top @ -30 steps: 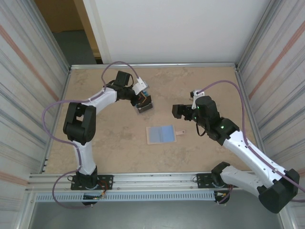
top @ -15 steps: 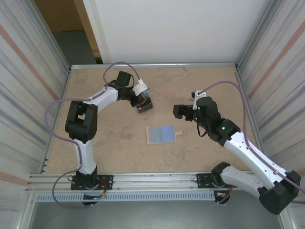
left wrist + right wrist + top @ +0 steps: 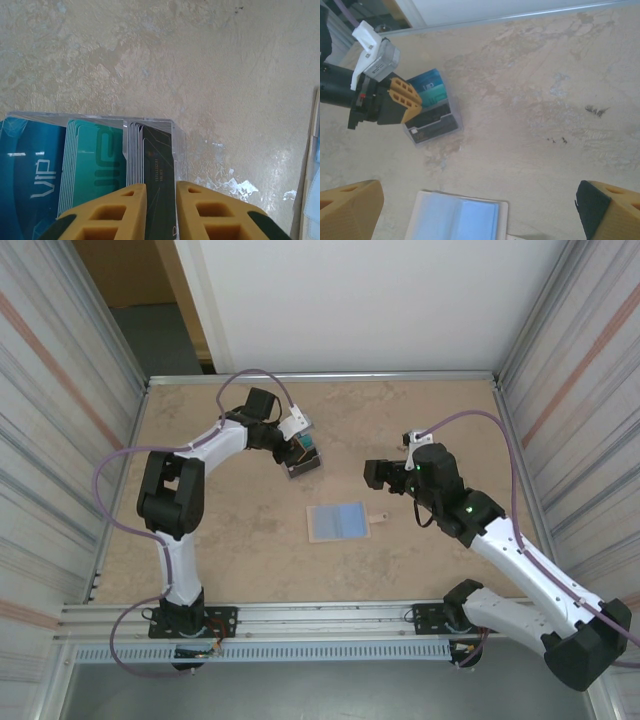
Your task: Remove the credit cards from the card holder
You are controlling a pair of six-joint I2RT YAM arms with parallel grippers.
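Observation:
The credit cards (image 3: 92, 160) stand in rows, blue, teal and dark, inside a small clear tray (image 3: 304, 464). My left gripper (image 3: 161, 200) is right over the dark row, its yellow fingers (image 3: 117, 210) a narrow gap apart, and a dark card's face (image 3: 159, 170) shows between them. The right wrist view has that gripper (image 3: 407, 100) at the tray's left end. The card holder (image 3: 337, 521) lies open on the table, pale blue inside up, tab pointing right. My right gripper (image 3: 371, 474) hovers wide open above and right of the holder (image 3: 457, 220), holding nothing.
The beige table (image 3: 430, 410) is walled by corrugated metal panels (image 3: 70, 440) on the left and right and a rail along the near edge (image 3: 320, 615). A few dark specks (image 3: 555, 140) mark the surface to the right of the tray.
My left gripper has hardly moved over the tray, and its fingers have parted a little. The right arm and the card holder have not moved.

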